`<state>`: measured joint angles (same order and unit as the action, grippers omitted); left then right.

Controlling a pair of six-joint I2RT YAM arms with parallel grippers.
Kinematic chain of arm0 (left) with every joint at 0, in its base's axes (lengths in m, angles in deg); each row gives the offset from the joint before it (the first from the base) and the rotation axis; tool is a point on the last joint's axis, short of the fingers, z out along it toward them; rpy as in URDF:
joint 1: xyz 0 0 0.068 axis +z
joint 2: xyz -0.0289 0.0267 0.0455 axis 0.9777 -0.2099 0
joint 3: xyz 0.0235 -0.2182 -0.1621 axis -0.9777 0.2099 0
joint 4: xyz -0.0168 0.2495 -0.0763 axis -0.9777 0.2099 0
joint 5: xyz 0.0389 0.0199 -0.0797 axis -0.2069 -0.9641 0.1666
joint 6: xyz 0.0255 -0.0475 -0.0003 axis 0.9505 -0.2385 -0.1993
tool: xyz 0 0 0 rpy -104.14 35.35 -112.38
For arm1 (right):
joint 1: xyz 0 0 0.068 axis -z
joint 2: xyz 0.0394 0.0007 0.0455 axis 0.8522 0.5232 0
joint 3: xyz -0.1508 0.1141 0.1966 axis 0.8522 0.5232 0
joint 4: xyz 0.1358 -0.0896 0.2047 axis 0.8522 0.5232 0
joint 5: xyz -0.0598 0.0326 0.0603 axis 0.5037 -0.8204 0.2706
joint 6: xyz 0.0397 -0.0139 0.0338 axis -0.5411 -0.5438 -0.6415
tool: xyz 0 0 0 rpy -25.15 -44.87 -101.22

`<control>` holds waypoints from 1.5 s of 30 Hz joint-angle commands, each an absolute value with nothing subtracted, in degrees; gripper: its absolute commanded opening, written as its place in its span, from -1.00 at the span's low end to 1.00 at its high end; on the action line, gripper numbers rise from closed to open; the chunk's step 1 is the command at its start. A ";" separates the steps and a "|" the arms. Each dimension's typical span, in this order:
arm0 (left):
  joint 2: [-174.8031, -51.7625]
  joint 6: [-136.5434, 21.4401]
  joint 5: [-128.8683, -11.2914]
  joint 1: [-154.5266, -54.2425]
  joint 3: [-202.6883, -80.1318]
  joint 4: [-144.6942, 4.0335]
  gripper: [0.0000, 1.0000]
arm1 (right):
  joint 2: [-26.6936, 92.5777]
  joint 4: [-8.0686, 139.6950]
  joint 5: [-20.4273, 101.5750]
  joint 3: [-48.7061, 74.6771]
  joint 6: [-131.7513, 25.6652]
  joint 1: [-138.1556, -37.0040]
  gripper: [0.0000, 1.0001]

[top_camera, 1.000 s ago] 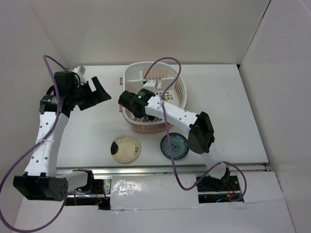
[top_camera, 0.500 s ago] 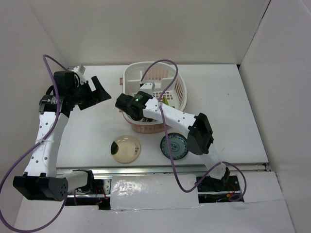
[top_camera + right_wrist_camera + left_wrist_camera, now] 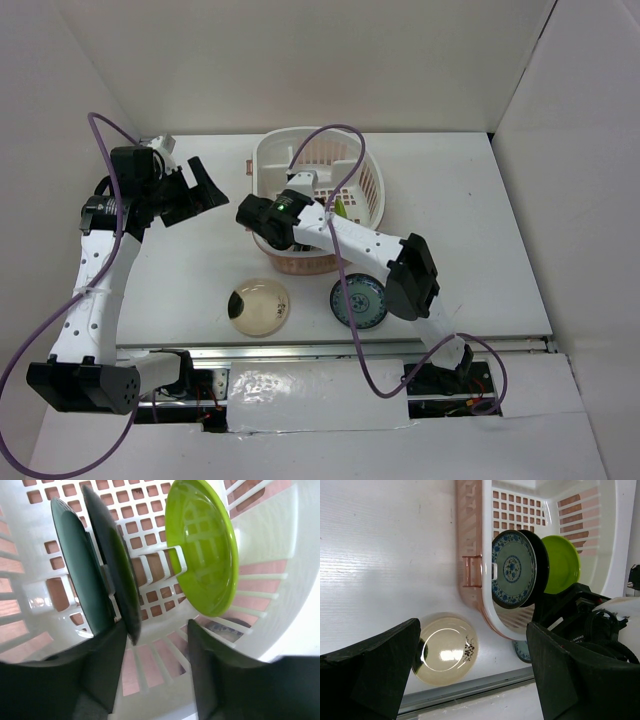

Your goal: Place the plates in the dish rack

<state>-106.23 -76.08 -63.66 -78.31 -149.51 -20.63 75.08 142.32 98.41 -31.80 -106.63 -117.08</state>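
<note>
Three plates stand on edge in the pale-pink and white dish rack [image 3: 487, 592]: a teal-blue patterned plate [image 3: 512, 569], a glossy black plate [image 3: 112, 560] and a lime-green plate [image 3: 202, 545]. My right gripper [image 3: 157, 665] is inside the rack, open, with the black plate's edge between its fingers. The black plate's lower rim sits just beside its left finger [image 3: 105, 665]. A tan plate with a dark patch [image 3: 259, 305] and a second teal-blue plate [image 3: 359, 302] lie flat on the table in front of the rack. My left gripper [image 3: 195, 192] hangs wide open left of the rack, holding nothing.
The rack [image 3: 318, 200] stands mid-table toward the back. White walls close in the table at the back and on both sides. A metal rail [image 3: 330, 350] runs along the near edge. The right arm's purple cable [image 3: 340, 135] arcs over the rack.
My right gripper has opened and let go of the black plate, which stands in the rack. The right wrist has shifted slightly left. The left arm has barely moved.
</note>
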 commanded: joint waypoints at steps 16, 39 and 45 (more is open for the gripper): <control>-104.23 -75.50 -62.61 -77.97 -150.98 -22.08 0.99 | 59.27 147.75 105.43 -33.90 -105.82 -118.83 0.25; -106.70 -74.54 -59.71 -78.06 -151.59 -22.52 0.99 | -13.78 90.30 43.31 68.66 -99.15 -89.84 0.83; -106.26 -74.98 -59.88 -77.97 -151.68 -22.26 0.99 | -5.70 83.33 35.49 74.99 -95.45 -82.72 0.72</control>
